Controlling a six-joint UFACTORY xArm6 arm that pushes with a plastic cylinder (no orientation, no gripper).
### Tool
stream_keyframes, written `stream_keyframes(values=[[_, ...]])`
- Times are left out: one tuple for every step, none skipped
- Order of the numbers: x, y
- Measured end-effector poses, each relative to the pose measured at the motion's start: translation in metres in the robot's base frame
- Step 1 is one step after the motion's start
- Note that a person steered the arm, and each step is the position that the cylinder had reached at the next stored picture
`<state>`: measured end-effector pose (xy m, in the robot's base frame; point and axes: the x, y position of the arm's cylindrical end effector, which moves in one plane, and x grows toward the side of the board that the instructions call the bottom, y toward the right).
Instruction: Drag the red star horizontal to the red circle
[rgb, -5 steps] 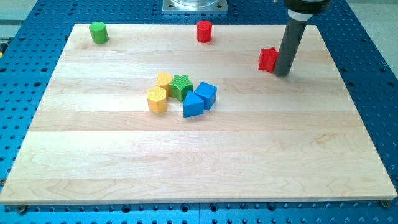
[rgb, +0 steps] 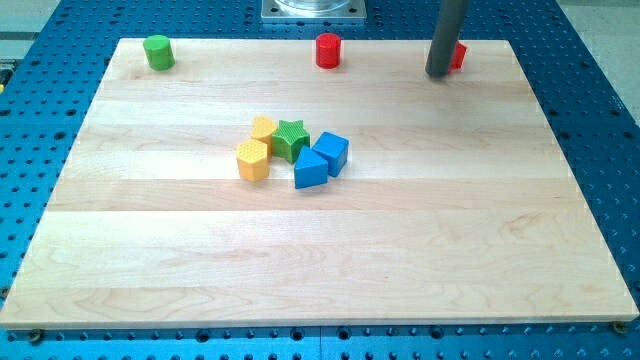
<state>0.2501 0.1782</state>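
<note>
The red circle block (rgb: 328, 50) stands near the board's top edge, at the middle. The red star (rgb: 457, 56) sits near the top right of the board, mostly hidden behind my dark rod, only its right part showing. My tip (rgb: 438, 74) rests on the board at the star's left, touching or nearly touching it. The star and the red circle lie at about the same height in the view.
A green cylinder (rgb: 158, 52) stands at the top left. A cluster in the middle holds two yellow blocks (rgb: 253, 159), a green star (rgb: 291, 139), a blue cube (rgb: 333, 152) and a blue triangular block (rgb: 309, 171). The wooden board (rgb: 320, 260) lies on a blue perforated table.
The red star has moved toward the view's top, from lower on the right side to near the top edge. My tip moved up with it and now stands on its left instead of its right.
</note>
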Motion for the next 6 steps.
stream_keyframes(values=[[0.007,0.003],[0.047,-0.025],[0.05,-0.036],[0.05,-0.036],[0.073,-0.052],[0.106,-0.087]])
